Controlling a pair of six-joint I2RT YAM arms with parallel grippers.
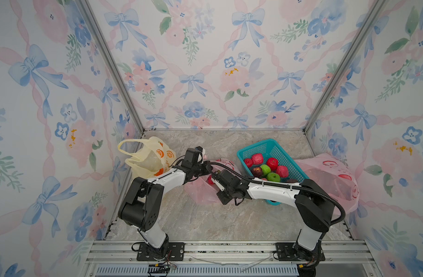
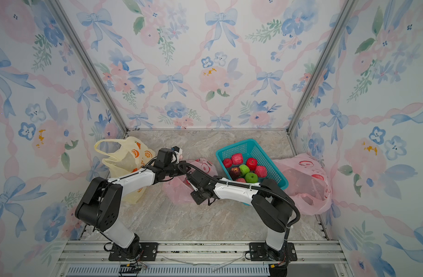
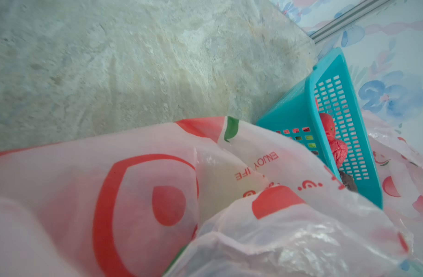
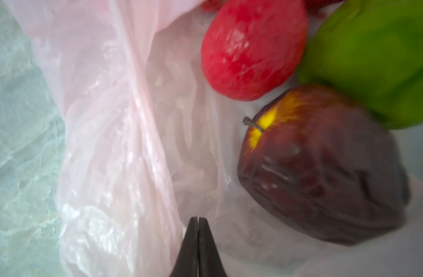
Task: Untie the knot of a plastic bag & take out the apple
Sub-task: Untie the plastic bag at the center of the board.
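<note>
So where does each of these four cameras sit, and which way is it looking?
Top views: one head high at the front, looking down at the table; both arms show whole, left gripper, right gripper.
Left wrist: on the left arm, facing across the centre pink bag to the teal basket; no robot part shows.
Right wrist: on the right arm, facing into that bag at a dark apple; shut fingertips show.
Shared: top and left wrist views show the basket.

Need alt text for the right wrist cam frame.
The right hand, shut and empty, points into a pink plastic bag holding three apples: a dark red apple nearest, a bright red apple and a green apple beyond it. The marbled tabletop shows beside the bag.
</note>
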